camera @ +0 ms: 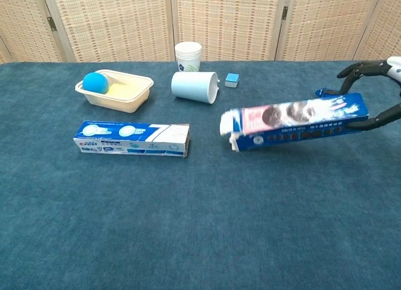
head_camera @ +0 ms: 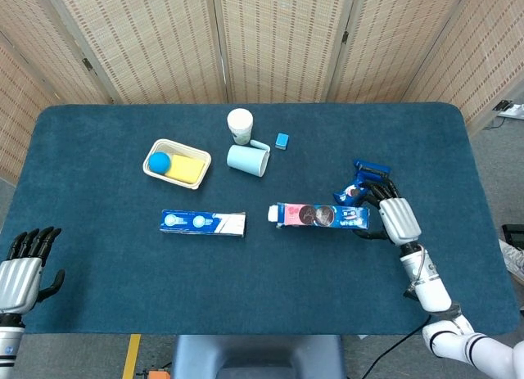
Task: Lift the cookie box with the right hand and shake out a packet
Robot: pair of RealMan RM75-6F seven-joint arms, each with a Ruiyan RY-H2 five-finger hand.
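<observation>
The cookie box is a long blue and pink carton with its flap open at the left end. My right hand grips its right end. In the chest view the cookie box slopes down to the left, low over the table, its open end blurred, with the right hand wrapped around the far end. Two blue cookie packets lie on the cloth just behind the box. My left hand hovers at the table's near left corner, fingers apart and holding nothing.
A toothpaste box lies left of the cookie box. Behind it stands a cream tray holding a blue ball and a yellow sponge. A light blue cup lies on its side, with an upright paper cup and a small blue cube nearby.
</observation>
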